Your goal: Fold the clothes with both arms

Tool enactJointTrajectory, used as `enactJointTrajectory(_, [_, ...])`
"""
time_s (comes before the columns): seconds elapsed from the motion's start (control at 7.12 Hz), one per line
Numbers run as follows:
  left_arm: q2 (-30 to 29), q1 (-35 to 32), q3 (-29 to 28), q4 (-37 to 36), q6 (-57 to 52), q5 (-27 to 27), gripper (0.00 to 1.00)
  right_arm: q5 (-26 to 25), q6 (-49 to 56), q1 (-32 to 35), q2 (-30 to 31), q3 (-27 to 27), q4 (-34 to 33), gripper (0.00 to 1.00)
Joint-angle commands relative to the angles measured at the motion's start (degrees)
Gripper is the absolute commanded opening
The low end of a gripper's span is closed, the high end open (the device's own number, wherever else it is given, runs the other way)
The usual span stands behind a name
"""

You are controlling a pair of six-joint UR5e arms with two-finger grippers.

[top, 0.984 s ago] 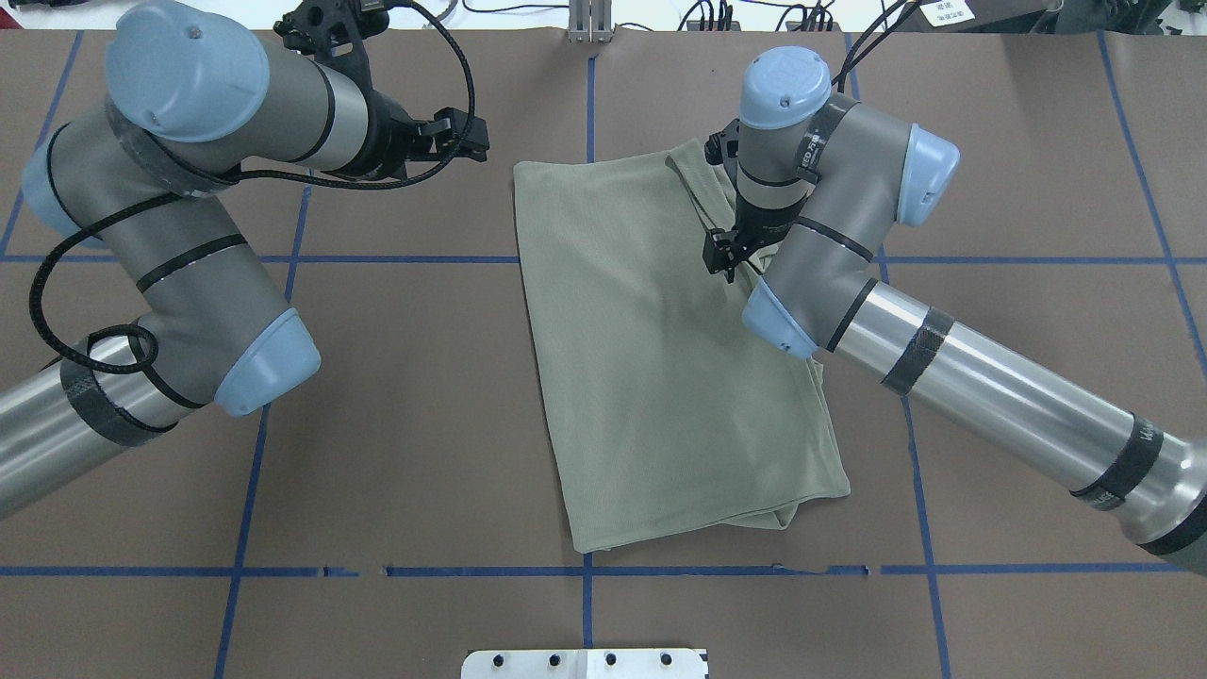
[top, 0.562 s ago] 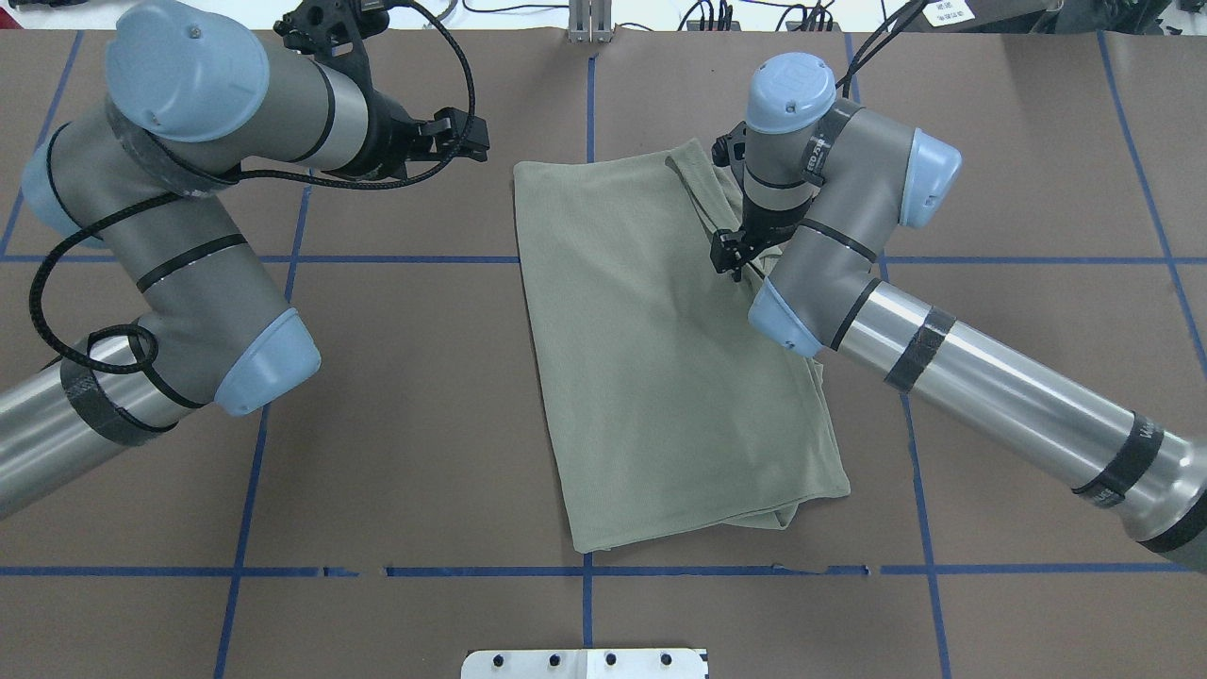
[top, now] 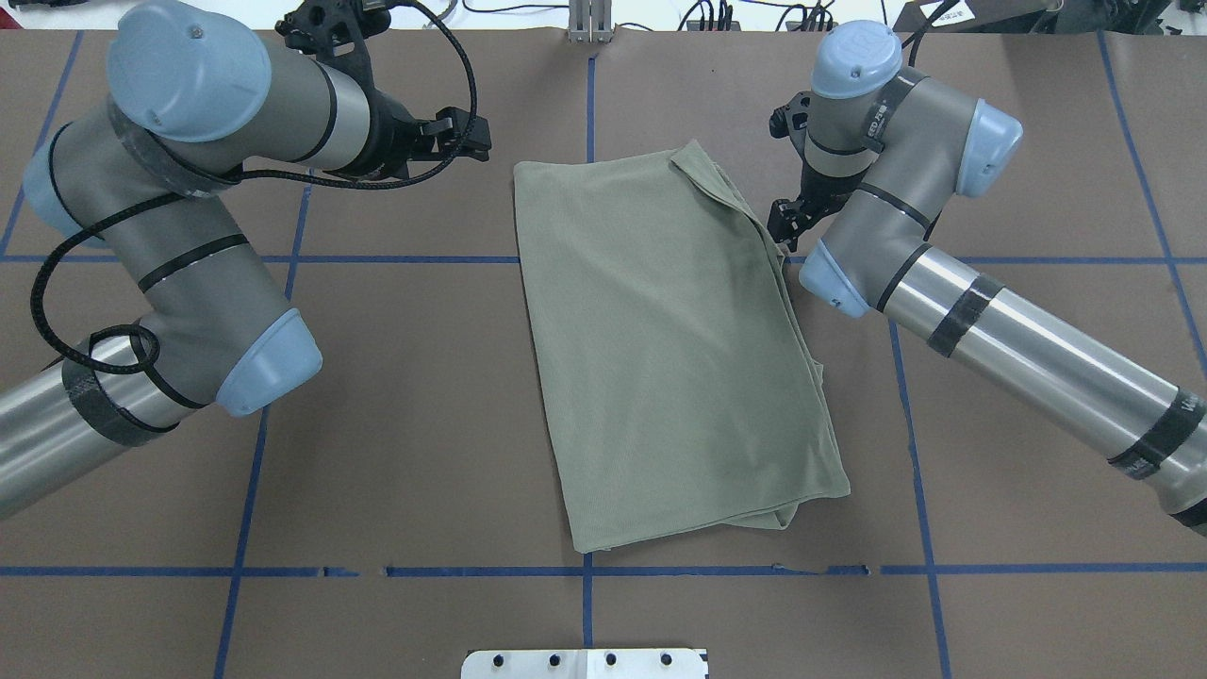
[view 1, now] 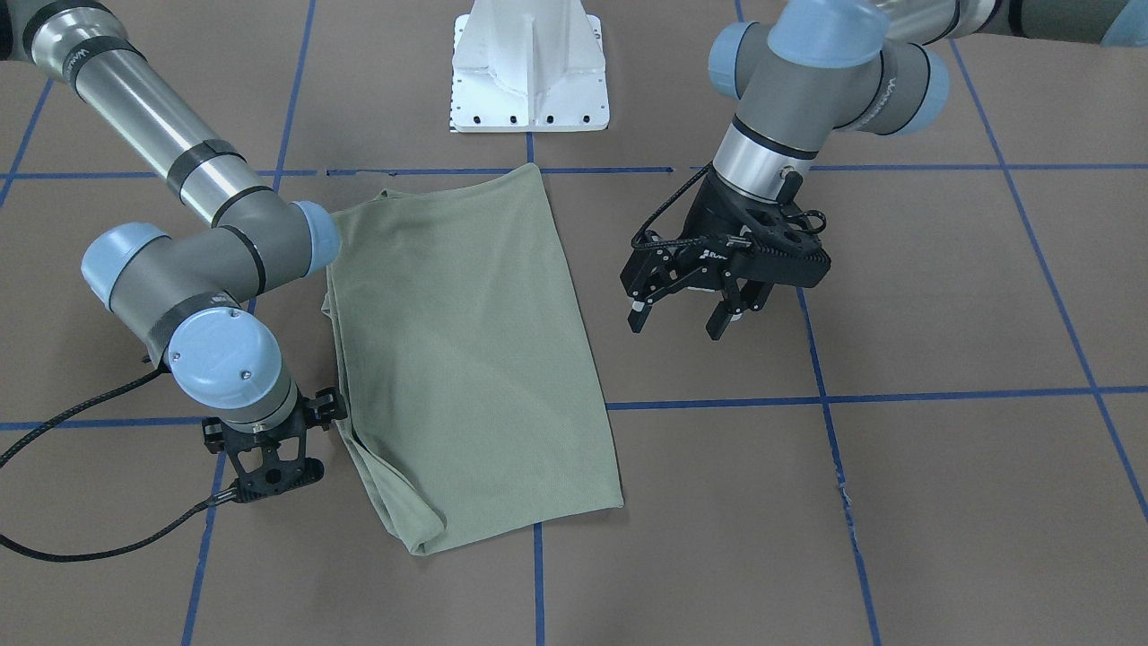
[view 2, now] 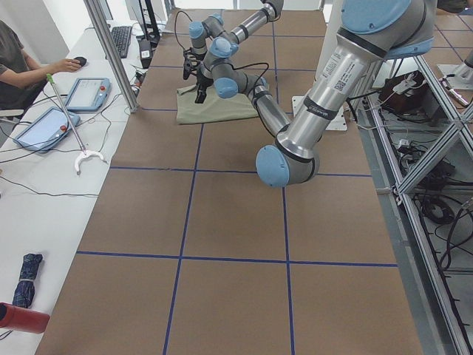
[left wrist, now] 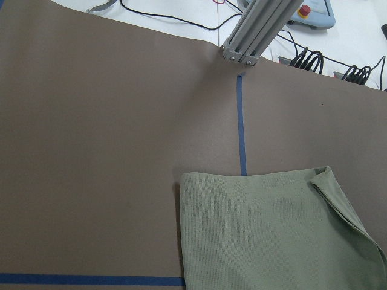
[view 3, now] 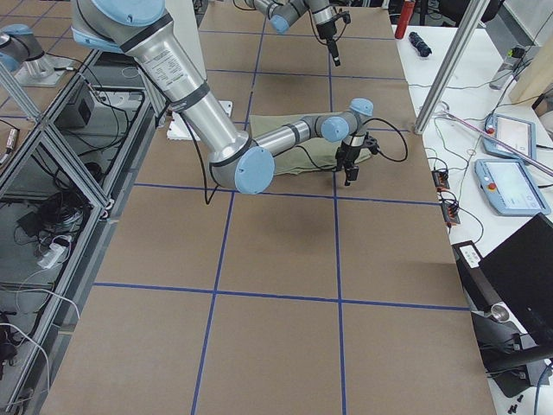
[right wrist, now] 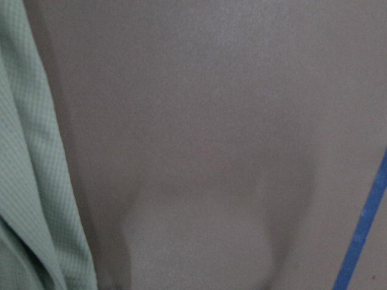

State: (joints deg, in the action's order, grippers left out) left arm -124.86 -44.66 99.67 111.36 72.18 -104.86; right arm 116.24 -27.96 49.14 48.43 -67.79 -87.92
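Note:
The sage-green shirt point(top: 660, 358) lies folded into a long rectangle on the brown table; it also shows in the front view point(view 1: 466, 341). A small flap is turned over at its far right corner point(top: 702, 174). My left gripper point(view 1: 686, 309) hangs open and empty above bare table, left of the shirt's far end point(top: 457, 137). My right gripper point(top: 785, 222) points down beside the shirt's right edge, off the cloth point(view 1: 273, 422). Its fingers are open. The right wrist view shows only the shirt's edge point(right wrist: 24, 181) and table.
The white base plate point(view 1: 529, 90) stands at the robot's side of the table. Blue tape lines point(top: 585, 571) cross the brown surface. An aluminium post point(left wrist: 254, 30) and cables stand at the far edge. An operator point(view 2: 22, 66) sits beyond the far side.
My right gripper has moved right and farther away, from above the shirt's far right part to just off its right edge. The left arm and the shirt have not moved.

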Motion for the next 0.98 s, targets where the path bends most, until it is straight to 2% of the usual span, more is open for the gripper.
enactJointTrajectory(0.0, [0.1,0.0,0.0,0.0,-0.1,0.0,1.00,0.6,-1.6,0.9,-3.9,0.3,0.1,1.00])
enactJointTrajectory(0.28, [0.3,0.0,-0.2,0.1,-0.2,0.0,1.00,-1.0,-2.6,-1.1,-12.1,7.5,1.6,1.00])
enactJointTrajectory(0.42, [0.4,-0.1,-0.2,0.1,-0.3,0.0,1.00,-3.5,-4.7,-2.9,-12.9,10.5,6.8,1.00])
enactJointTrajectory(0.56, [0.4,-0.1,-0.2,0.1,-0.3,0.0,1.00,-4.6,-4.8,-3.4,-16.8,16.6,9.5,1.00])
enactJointTrajectory(0.84, [0.5,-0.2,0.1,-0.1,-0.3,-0.1,1.00,-6.4,-4.8,-4.1,-18.3,22.2,14.2,1.00])
